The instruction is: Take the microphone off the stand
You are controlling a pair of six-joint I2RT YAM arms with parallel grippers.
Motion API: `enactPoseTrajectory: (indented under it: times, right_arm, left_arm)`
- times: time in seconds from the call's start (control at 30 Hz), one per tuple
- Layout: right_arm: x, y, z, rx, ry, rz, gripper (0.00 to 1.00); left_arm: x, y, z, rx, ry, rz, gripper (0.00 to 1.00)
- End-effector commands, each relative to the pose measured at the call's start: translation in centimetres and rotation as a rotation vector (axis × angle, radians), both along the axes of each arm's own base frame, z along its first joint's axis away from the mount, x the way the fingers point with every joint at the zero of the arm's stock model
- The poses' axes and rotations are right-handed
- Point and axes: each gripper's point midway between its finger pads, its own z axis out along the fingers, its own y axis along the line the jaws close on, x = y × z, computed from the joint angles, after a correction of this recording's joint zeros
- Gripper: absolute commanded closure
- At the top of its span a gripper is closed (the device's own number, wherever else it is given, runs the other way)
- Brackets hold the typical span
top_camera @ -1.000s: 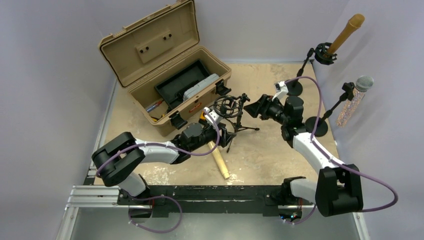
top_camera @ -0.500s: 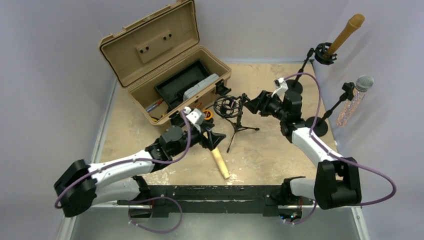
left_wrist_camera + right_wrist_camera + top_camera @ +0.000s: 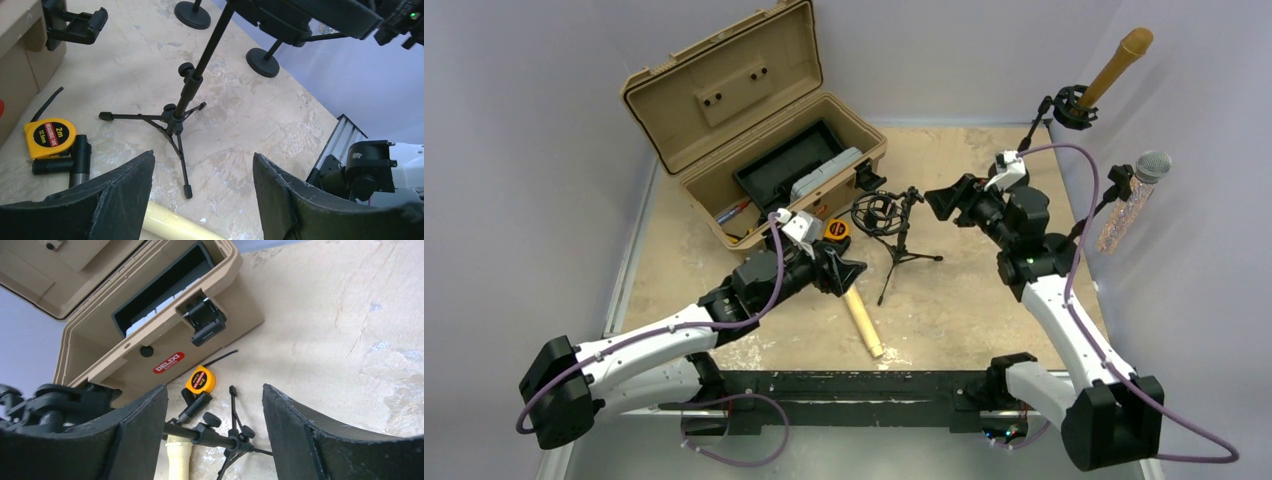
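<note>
A: Lower centre of the top view: cream-bodied microphone (image 3: pixel 864 322), flat on the sandy counter (image 3: pixel 984 300), just beside the legs of the black tripod stand (image 3: pixel 898 250). Its ring-shaped shock mount (image 3: pixel 874 213) looks empty.

B: Extraction seems done, then. Above the handle, the left gripper (image 3: pixel 852 272) hovers, released, nothing held. Rise straight, clear of the legs.

A: Centre right, the right gripper (image 3: pixel 942 200) is likewise spread and empty, near the mount. Back off sideways.

B: Clutter: yellow tape measure (image 3: pixel 835 229); open tan toolbox (image 3: pixel 724 95), upper left; brown microphone (image 3: pixel 1119 62) and silver glittery microphone (image 3: pixel 1152 167) on stands, upper right.

Left hand (image 3: pixel 849 272), right hand (image 3: pixel 936 203) both spread, empty.
</note>
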Motion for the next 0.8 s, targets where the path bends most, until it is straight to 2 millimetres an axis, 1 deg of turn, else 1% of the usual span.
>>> enactPoseTrajectory:
  times: [0.0, 0.07, 0.13, 0.17, 0.23, 0.3, 0.37, 0.4, 0.5, 0.57, 0.63, 0.67, 0.7, 0.77]
  right_arm:
    - [-1.1, 0.4, 1.4, 0.013, 0.005, -0.062, 0.31]
    - [-1.5, 1.6, 0.8, 0.021, 0.048, -0.059, 0.30]
    - [-2.2, 2.7, 0.8, 0.028, 0.067, -0.052, 0.30]
    - [-2.5, 2.8, 1.0, 0.030, 0.068, -0.054, 0.30]
    - [-2.7, 2.5, 1.4, 0.026, 0.050, -0.075, 0.30]
    - [-2.8, 1.9, 0.5, -0.009, 0.073, -0.097, 0.30]
    - [-3.2, 2.5, -0.1, -0.018, 0.085, -0.055, 0.33]
    - [-3.2, 2.4, -0.7, -0.022, 0.103, -0.060, 0.33]
    - [-3.2, 2.3, -2.3, -0.066, 0.142, -0.057, 0.34]
    - [-3.5, 3.0, -2.5, -0.081, 0.135, -0.002, 0.35]
    - [-4.1, 4.1, -1.8, -0.061, 0.098, 0.075, 0.35]
    - [-4.4, 4.9, -1.0, -0.044, 0.061, 0.122, 0.35]
    - [-4.9, 5.6, 0.0, -0.023, 0.016, 0.173, 0.35]
    - [-5.2, 6.3, 1.7, -0.001, -0.049, 0.214, 0.35]
  left_arm:
    - [0.4, 0.5, 3.1, -0.121, -0.051, 0.046, 0.30]
    - [0.2, 1.1, 4.4, -0.140, -0.083, 0.053, 0.29]
    - [0.0, 2.1, 5.8, -0.162, -0.120, 0.065, 0.27]
    - [-0.1, 2.6, 6.6, -0.172, -0.138, 0.078, 0.26]
    - [-0.3, 3.9, 8.1, -0.190, -0.167, 0.108, 0.24]
    - [-0.7, 5.2, 9.9, -0.200, -0.185, 0.133, 0.23]
    - [-1.5, 6.1, 12.5, -0.218, -0.230, 0.128, 0.22]
    - [-1.8, 6.5, 13.5, -0.219, -0.249, 0.126, 0.22]
    - [-2.6, 7.3, 15.5, -0.177, -0.288, 0.109, 0.21]
    - [-3.0, 7.4, 16.3, -0.144, -0.314, 0.087, 0.21]
    - [-3.5, 7.4, 16.9, -0.108, -0.351, 0.057, 0.20]
    - [-3.6, 7.3, 17.3, -0.086, -0.375, 0.044, 0.20]
    - [-3.7, 7.3, 17.2, -0.048, -0.381, 0.034, 0.20]
    - [-3.7, 7.4, 17.0, 0.000, -0.384, 0.023, 0.20]
